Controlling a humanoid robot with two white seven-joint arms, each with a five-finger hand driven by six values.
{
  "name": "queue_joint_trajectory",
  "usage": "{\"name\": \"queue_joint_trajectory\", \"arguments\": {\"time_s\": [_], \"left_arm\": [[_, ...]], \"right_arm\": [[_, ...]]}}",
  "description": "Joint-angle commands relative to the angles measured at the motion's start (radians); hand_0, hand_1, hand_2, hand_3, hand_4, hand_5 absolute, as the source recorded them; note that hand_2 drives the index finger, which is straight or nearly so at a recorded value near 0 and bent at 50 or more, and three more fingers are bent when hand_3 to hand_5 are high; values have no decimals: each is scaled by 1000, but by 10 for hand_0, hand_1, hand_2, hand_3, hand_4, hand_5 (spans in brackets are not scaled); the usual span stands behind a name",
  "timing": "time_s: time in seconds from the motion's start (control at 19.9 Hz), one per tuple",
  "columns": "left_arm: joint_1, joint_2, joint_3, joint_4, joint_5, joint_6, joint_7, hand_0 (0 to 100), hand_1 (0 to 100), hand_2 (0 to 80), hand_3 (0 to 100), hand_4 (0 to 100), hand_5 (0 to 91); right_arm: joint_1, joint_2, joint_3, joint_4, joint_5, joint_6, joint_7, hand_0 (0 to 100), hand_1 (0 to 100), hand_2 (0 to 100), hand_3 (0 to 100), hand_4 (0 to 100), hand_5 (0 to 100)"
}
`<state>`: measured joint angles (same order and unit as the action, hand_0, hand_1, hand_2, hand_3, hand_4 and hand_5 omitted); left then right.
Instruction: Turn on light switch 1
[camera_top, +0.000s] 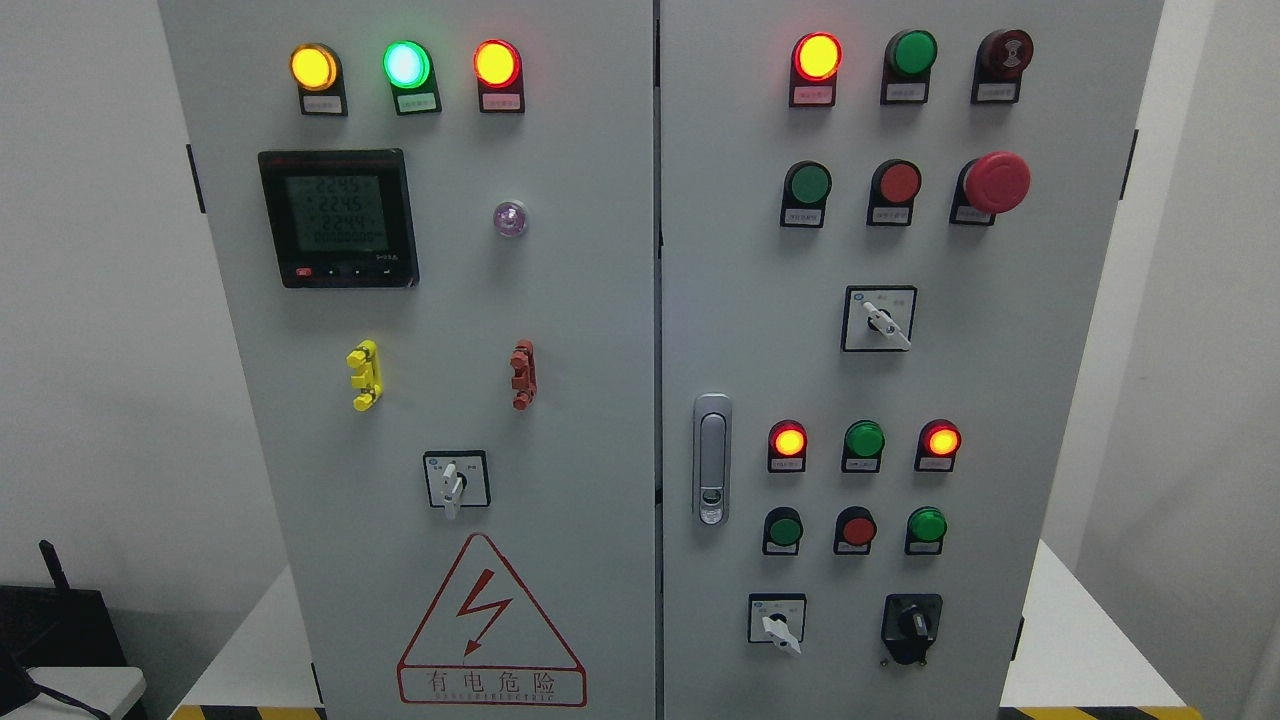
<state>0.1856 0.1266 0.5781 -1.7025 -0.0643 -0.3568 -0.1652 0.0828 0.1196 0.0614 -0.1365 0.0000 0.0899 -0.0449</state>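
two smooth grey metal cabinet doors (560, 300) carry round glossy domed lamps (816, 56) and white rotary switches (455, 480); no robot hand shows.

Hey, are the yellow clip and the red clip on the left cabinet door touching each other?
Apart. The head view shows the yellow clip and the red clip separated by a wide stretch of bare grey door.

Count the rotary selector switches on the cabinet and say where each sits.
4: left door switch below the meter; right door upper switch; bottom white switch; bottom black switch. None appear hidden.
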Motion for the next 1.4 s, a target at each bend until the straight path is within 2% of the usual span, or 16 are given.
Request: {"name": "queue_joint_trajectory", "arguments": {"time_s": [0.0, 0.1, 0.25, 0.35, 0.55, 0.65, 0.75, 0.9, 1.15, 1.35], "left_arm": [[-89, 22, -190, -200, -5, 73, 13, 123, 15, 428, 713, 778, 759], [-116, 18, -240, -206, -8, 104, 30, 121, 19, 439, 727, 790, 767], [-149, 13, -328, -216, -41, 140, 99, 93, 67, 453, 742, 798, 815], [-152, 5, -381, -242, -63, 195, 145, 18, 156, 465, 757, 809, 836], [-189, -54, -469, -264, -89, 292, 217, 0, 252, 481, 780, 820, 847], [-210, -70, -503, -266, -100, 318, 226, 0, 332, 493, 794, 829, 854], [-230, -117, -556, -267, -103, 338, 251, 0, 360, 498, 800, 835, 858], [-274, -157, -621, -270, -121, 416, 324, 0, 395, 501, 807, 840, 860], [-328, -196, -664, -267, -213, 482, 352, 20, 382, 503, 811, 847, 862], [-330, -196, -685, -267, -216, 530, 414, 34, 369, 499, 806, 848, 863]], "right_arm": [[0, 0, 0, 0, -17, 1, 0, 120, 389, 0, 0, 0, 0], [0, 0, 0, 0, -17, 1, 0, 120, 389, 0, 0, 0, 0], [0, 0, 0, 0, -18, 1, 0, 120, 389, 0, 0, 0, 0], [0, 0, 0, 0, -17, 1, 0, 120, 389, 0, 0, 0, 0], [0, 0, 0, 0, -17, 1, 0, 120, 389, 0, 0, 0, 0], [0, 0, 0, 0, -18, 1, 0, 120, 389, 0, 0, 0, 0], [0, 0, 0, 0, -17, 1, 0, 120, 389, 0, 0, 0, 0], [0, 0, 0, 0, -18, 1, 0, 120, 389, 0, 0, 0, 0], [0, 0, 0, 0, -18, 1, 0, 120, 389, 0, 0, 0, 0], [0, 0, 0, 0, -17, 1, 0, 120, 389, 0, 0, 0, 0]]}}
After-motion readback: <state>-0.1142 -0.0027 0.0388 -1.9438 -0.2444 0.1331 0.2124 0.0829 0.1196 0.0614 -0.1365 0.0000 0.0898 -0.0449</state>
